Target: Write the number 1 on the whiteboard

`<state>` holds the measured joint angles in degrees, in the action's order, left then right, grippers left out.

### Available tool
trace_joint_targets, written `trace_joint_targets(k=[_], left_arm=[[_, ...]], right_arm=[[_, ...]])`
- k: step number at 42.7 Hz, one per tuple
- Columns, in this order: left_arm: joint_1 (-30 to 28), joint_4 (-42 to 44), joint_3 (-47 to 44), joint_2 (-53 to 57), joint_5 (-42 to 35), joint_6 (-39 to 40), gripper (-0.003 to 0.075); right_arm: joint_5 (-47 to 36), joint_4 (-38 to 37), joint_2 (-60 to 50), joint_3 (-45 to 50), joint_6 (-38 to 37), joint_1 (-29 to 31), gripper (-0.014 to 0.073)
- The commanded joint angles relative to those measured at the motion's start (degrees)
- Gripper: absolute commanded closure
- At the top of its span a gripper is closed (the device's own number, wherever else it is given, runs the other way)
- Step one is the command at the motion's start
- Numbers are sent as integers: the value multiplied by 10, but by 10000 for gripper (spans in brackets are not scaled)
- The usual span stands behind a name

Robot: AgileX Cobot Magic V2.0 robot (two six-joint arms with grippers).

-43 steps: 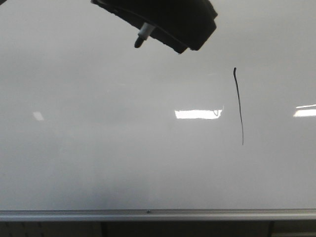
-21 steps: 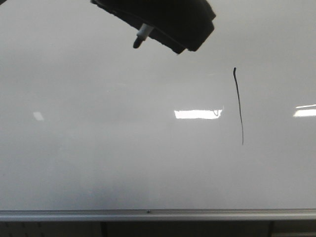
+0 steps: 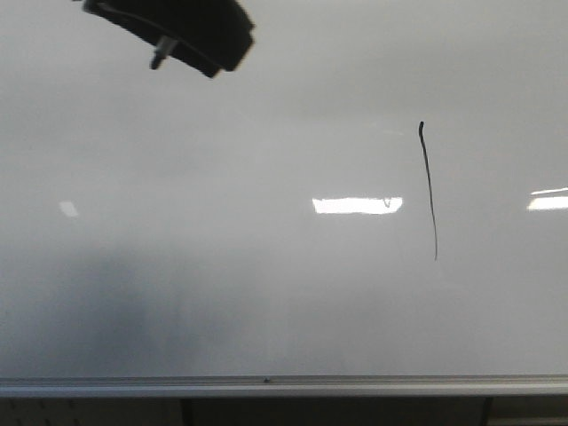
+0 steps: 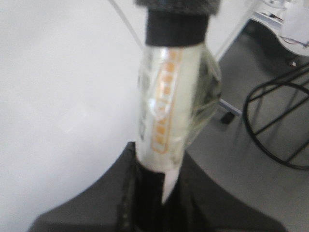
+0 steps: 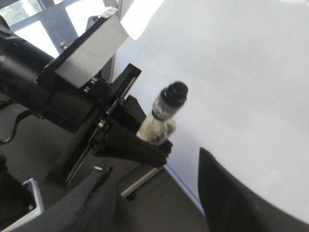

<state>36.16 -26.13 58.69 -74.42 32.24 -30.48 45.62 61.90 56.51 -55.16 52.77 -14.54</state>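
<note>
Board: whiteboard (image 3: 222,293) with the number 1 (image 3: 429,191) drawn.
Left gripper (image 4: 159,193): pinching marker (image 4: 169,101).
Right gripper (image 5: 154,193): spread, empty.
Advice: lift marker clear, avoid smudging.

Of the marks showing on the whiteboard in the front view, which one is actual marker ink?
The number 1, the thin black near-vertical stroke right of centre. The other marks on the whiteboard are bright light reflections, not ink.

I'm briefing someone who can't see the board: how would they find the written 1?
Start at the whiteboard filling the front view. Right of centre runs the number 1, a thin black near-vertical stroke with a tiny hook on top. The nearby bright rectangles are only light reflections.
</note>
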Motion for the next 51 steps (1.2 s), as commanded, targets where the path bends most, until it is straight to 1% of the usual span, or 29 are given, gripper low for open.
trace_joint_targets(k=[1,9,12,15,16,18,24,30,33,44,51], left_arm=[[-70,-11,10,18,-33,10,741],[-211,-11,-17,18,-35,10,741],[-259,-11,-32,18,-40,10,741],[-308,-10,-49,18,-50,10,741],[-320,-10,-53,18,-52,10,741],[-349,-8,-64,18,-60,10,741],[-424,-8,-99,18,-94,10,741],[-472,-8,-124,14,-123,10,741],[-477,2,-125,2,-129,10,740],[-470,24,-116,-87,-203,8,740],[-455,30,-101,-144,-213,8,741]], right_arm=[[-72,13,-36,11,-2,3,243],[-181,9,-102,92,-2,3,440],[-210,9,-127,121,-2,3,533],[-230,9,-152,151,-2,3,652],[-232,9,-159,156,-2,3,669],[-241,9,-172,175,-2,3,650],[-243,9,-196,210,-2,3,654],[-235,9,-197,223,-2,3,654],[-236,11,-197,224,-2,3,654],[-237,13,-197,224,-2,3,654],[-235,13,-197,224,-2,3,654]])
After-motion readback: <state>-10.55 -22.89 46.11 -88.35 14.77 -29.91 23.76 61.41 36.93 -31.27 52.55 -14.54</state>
